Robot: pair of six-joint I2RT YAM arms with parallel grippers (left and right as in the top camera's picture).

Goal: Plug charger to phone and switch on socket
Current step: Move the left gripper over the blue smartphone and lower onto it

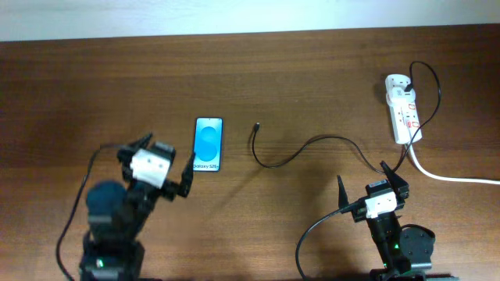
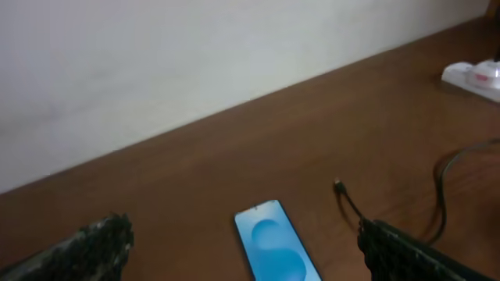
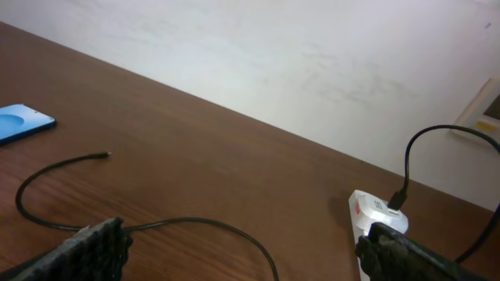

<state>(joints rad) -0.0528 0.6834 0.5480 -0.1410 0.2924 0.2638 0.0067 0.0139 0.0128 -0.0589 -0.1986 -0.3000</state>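
Note:
The phone (image 1: 208,144) lies flat on the table with its blue screen up; it also shows in the left wrist view (image 2: 277,248) and at the left edge of the right wrist view (image 3: 22,122). The charger cable (image 1: 301,152) curves across the table, its small plug (image 1: 257,125) free, a short way right of the phone. Its other end is plugged into the white socket strip (image 1: 401,108) at the far right. My left gripper (image 1: 164,160) is open, just left of the phone. My right gripper (image 1: 371,181) is open, hovering over the cable near the socket.
The socket's thick white cord (image 1: 457,178) runs off the right edge. A white wall stands behind the table's far edge. Both arm bases sit at the front edge, with black robot cables trailing beside them.

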